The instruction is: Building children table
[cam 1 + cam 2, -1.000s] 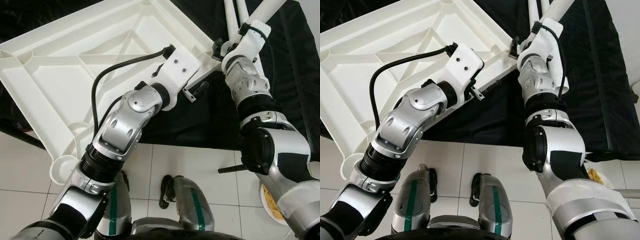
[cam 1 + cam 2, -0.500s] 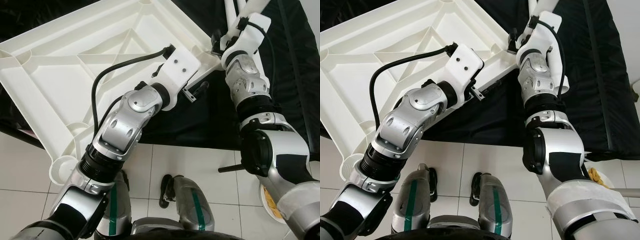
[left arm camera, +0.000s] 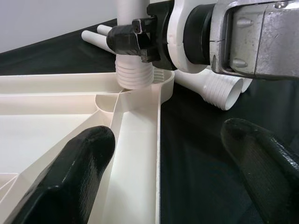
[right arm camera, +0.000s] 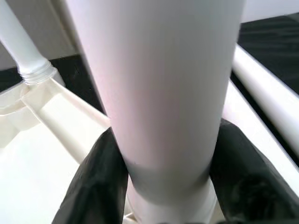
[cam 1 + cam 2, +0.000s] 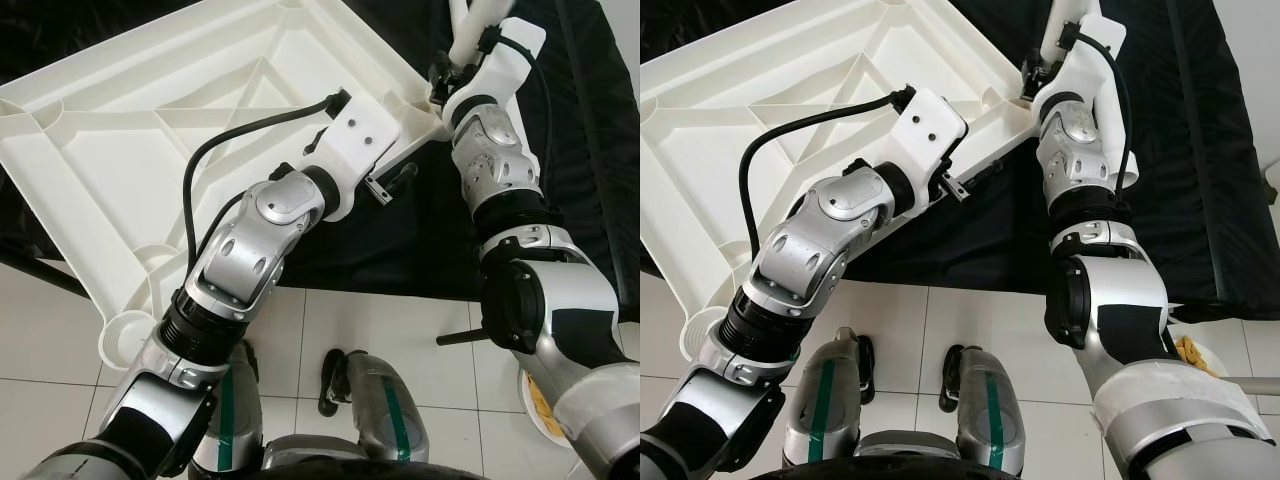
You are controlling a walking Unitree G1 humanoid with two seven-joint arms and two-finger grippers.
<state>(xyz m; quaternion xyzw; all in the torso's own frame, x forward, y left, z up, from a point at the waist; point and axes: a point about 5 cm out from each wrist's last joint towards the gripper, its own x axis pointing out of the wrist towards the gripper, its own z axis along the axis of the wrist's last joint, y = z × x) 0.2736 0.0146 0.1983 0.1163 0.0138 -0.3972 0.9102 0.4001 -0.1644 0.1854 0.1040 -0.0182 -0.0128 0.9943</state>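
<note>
One upturned tabletop (image 5: 150, 150) lies on black cloth (image 5: 420, 240) over tiled floor (image 5: 380, 320); right pincer (image 4: 163, 186) clasps table leg (image 4: 159, 84), left pincer (image 3: 168, 163) gapes.

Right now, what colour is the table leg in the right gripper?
White; the table leg shows best in the right wrist view.

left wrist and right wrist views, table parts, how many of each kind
white tabletop: 1
white table legs: 4 (1 held by the right gripper, 1 standing in another corner, 2 loose on the black cloth)
total: 5
</note>
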